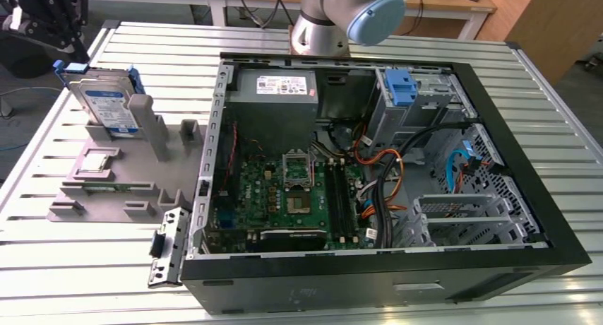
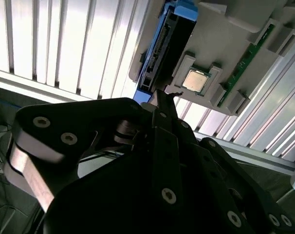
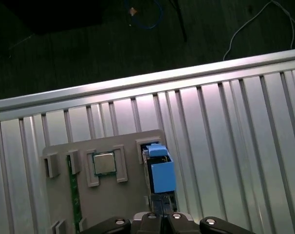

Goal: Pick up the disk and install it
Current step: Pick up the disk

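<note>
a: where was the disk (image 1: 106, 106), that flat silver metal hard drive in its blue plastic carrier?
b: it stood on edge in a slot of the grey plastic holder (image 1: 132, 166), at the holder's far end, on the slatted metal worktop (image 1: 94, 282). it was on the exterior view's left of the open black computer case (image 1: 556, 254), outside it.
a: and the arm's black gripper?
b: the gripper (image 2: 162, 95) hung just above the disk's top edge, at the far left of the exterior view. its fingers (image 2: 164, 131) were together, with nothing between them. whether the tips touched the blue carrier, i could not tell.
a: what else sat in the holder?
b: in the first wrist view, a square silver processor chip (image 3: 103, 163) lay flat in a framed pocket just beside the disk. a narrow green memory strip (image 3: 74, 195) lay on the chip's other side.
a: and inside the case?
b: a green motherboard (image 1: 282, 198) lay across its floor. a grey power-supply box with a white label (image 1: 278, 85) sat at the far side. a bare blue plastic bracket (image 1: 400, 88) stood on the exterior view's right of that box, in a metal drive bay. the disk was not yet installed.
</note>
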You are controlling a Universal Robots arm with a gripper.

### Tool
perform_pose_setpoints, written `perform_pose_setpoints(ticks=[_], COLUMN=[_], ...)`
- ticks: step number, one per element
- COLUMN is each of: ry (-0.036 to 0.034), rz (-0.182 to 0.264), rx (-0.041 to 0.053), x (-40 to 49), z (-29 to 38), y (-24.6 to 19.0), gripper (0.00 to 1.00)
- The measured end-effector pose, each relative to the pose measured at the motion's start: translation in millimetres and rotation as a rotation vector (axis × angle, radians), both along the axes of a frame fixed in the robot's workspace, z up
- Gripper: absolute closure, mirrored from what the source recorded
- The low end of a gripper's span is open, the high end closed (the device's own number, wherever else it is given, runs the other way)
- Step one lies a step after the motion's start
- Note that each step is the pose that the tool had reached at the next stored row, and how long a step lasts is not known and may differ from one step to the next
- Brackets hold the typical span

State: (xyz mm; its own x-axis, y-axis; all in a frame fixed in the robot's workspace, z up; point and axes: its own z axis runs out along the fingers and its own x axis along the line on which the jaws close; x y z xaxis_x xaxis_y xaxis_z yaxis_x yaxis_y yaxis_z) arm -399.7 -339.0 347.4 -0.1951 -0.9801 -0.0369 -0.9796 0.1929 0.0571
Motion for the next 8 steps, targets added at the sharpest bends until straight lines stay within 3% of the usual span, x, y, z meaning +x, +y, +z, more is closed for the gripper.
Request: perform_pose_setpoints(ticks=[8], ry=[-0.0001], rz=[0.012], rx=[0.0001], x=[5.5], z=[-2.1], y=[0.0], gripper=[0.90])
